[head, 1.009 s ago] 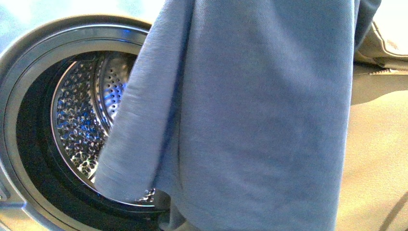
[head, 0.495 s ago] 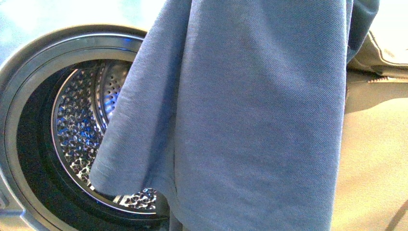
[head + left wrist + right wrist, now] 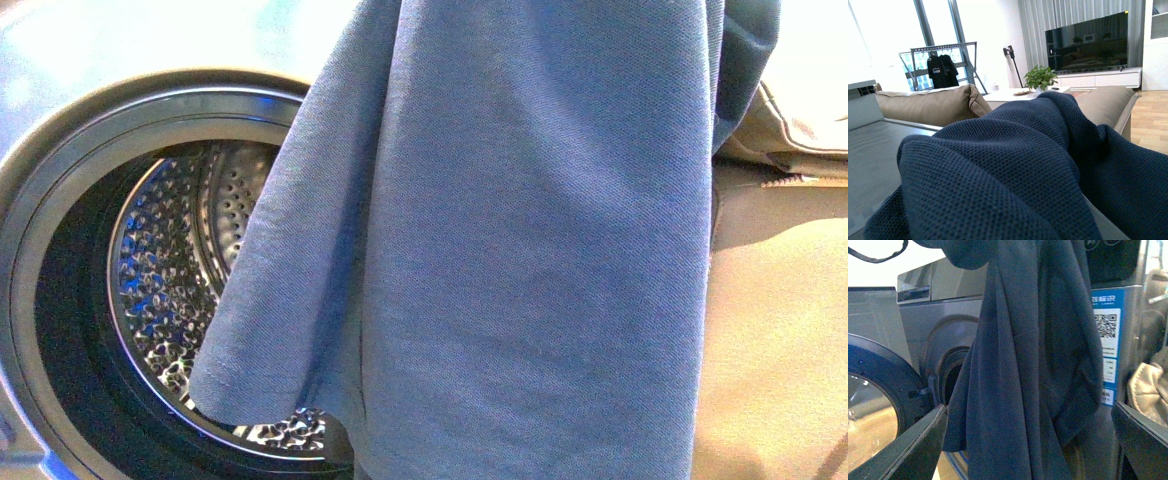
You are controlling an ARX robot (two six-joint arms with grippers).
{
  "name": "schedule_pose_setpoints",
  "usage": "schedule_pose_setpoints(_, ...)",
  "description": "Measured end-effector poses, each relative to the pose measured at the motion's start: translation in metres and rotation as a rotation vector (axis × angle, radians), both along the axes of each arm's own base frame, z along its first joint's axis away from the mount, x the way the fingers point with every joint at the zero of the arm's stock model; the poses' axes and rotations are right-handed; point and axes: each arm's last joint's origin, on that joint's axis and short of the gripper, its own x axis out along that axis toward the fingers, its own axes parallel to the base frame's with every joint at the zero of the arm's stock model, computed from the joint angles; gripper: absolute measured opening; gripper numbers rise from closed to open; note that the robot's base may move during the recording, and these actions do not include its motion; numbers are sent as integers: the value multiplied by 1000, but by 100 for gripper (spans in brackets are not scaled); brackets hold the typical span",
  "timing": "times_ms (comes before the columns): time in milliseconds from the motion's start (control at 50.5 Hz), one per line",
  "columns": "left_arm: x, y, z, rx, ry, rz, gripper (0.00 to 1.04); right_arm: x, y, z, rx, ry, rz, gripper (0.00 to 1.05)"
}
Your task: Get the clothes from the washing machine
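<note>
Grey washing machine [image 3: 60,200] stands open, steel drum [image 3: 165,280] showing bare, blue clothes [image 3: 520,260] hanging just before its mouth, lifted clear for carrying off; the left gripper's hold is hidden under fabric, the right gripper [image 3: 1028,440] faces the machine with fingers [image 3: 913,445] spread, empty.

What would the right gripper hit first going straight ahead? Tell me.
Most likely the clothes: they hang straight ahead of the open right gripper, with the washing machine behind them. How far ahead they hang is unclear.
</note>
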Motion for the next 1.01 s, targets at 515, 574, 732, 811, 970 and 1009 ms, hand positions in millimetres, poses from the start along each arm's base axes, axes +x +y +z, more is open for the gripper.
schedule_pose_setpoints(515,0,0,0,0,0,0,14,73,68,32,-66,-75,-54,97)
schedule_pose_setpoints(574,0,0,0,0,0,0,14,75,68,36,-57,-93,-70,97)
schedule_pose_setpoints(732,0,0,0,0,1,0,14,75,67,44,-40,-128,-84,97)
schedule_pose_setpoints(811,0,0,0,0,0,0,14,75,66,45,-37,-132,-84,97)
schedule_pose_setpoints(970,0,0,0,0,0,0,14,84,60,49,-34,-152,-110,97)
schedule_pose_setpoints(1009,0,0,0,0,0,0,14,89,59,50,-35,-150,-118,97)
